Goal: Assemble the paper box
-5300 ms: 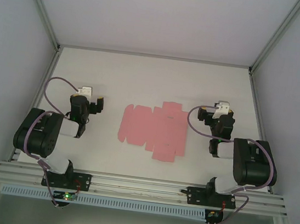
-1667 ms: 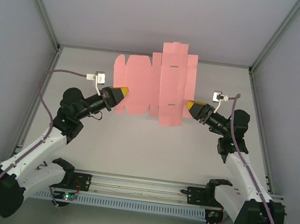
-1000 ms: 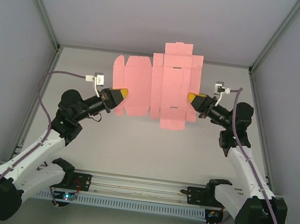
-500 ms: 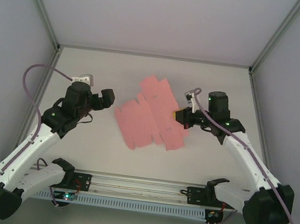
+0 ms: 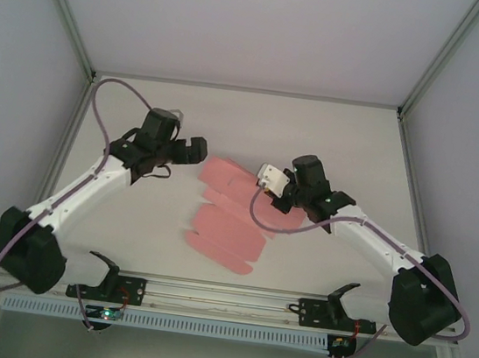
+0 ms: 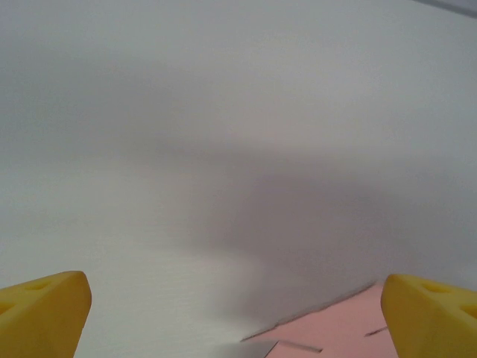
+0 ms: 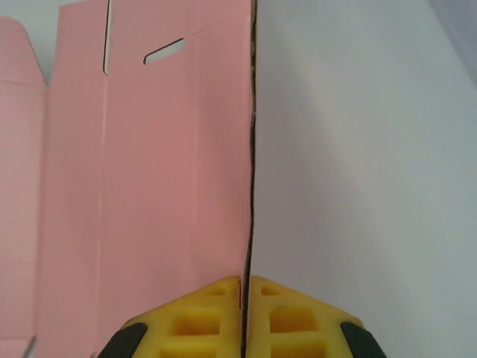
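Currently paper box (image 5: pixel 229 226): unfolded pink multi-flap sheet, slotted

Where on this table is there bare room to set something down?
Bare: the far table strip behind both arms, and the near-left patch between the left arm and the paper box. Crowded: the middle, where the right gripper clamps it beside the open left gripper.

- The paper box (image 5: pixel 229 222) sits at the middle of the table (image 5: pixel 359 142), running from the centre towards the near edge.
- The left gripper (image 5: pixel 192 149) is left of the sheet's far end and apart from it. In the left wrist view, the sheet (image 6: pixel 335 328) lies below and to the right between the spread fingers.
- The right gripper (image 5: pixel 277 193) is at the sheet's right side. In the right wrist view, the sheet's edge (image 7: pixel 149 186) passes between the two fingertips (image 7: pixel 242 313).
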